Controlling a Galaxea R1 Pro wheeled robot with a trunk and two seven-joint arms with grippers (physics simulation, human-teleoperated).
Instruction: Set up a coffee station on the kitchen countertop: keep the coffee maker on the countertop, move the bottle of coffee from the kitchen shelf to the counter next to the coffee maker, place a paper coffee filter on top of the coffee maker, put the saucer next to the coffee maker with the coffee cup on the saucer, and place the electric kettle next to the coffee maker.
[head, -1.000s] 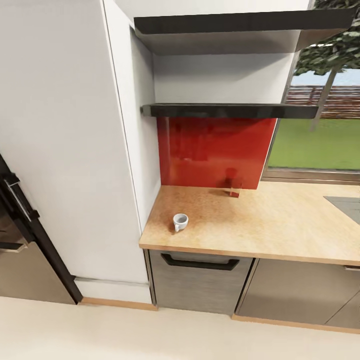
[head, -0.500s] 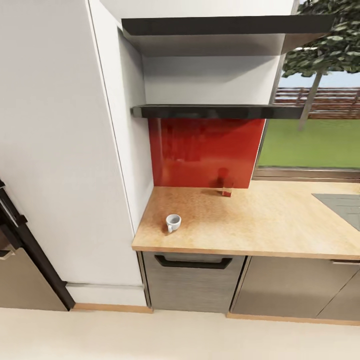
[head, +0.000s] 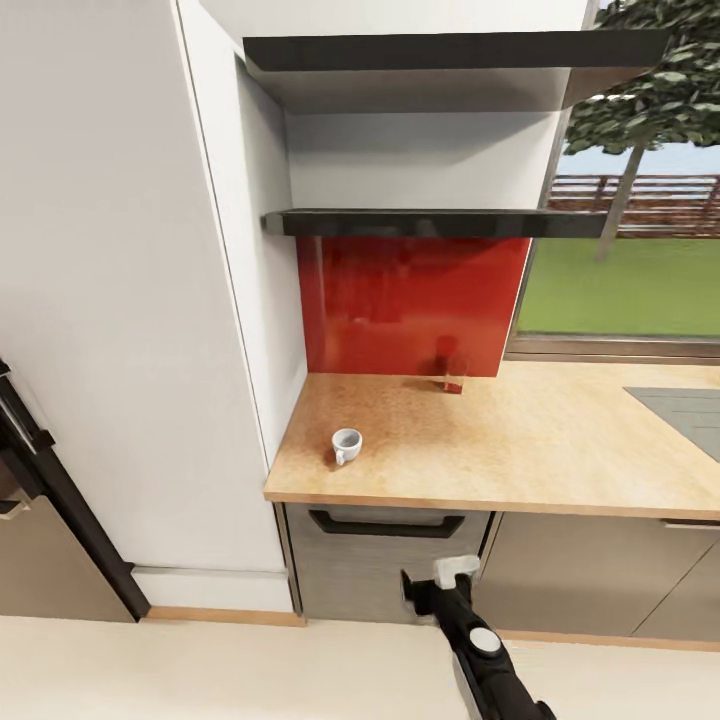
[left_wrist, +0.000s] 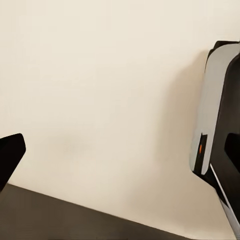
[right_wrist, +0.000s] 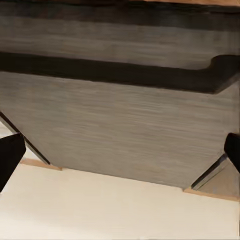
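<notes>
Head view puts us squarely before the tabletop (head: 520, 440), where the coffee cup (head: 346, 444) stands near its left end, under the empty kitchen shelf (head: 440, 222). Our right pincer (head: 440, 578) is low, at the grey drawer front (head: 385, 570), jaws spread and empty, likely to reach up for the handle. Our left pincer (left_wrist: 120, 150) gapes over pale floor (left_wrist: 100, 90).

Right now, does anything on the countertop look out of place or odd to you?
Nothing looks damaged or spilled. The coffee cup stands upright on the kitchen countertop, with no saucer under it.
</notes>
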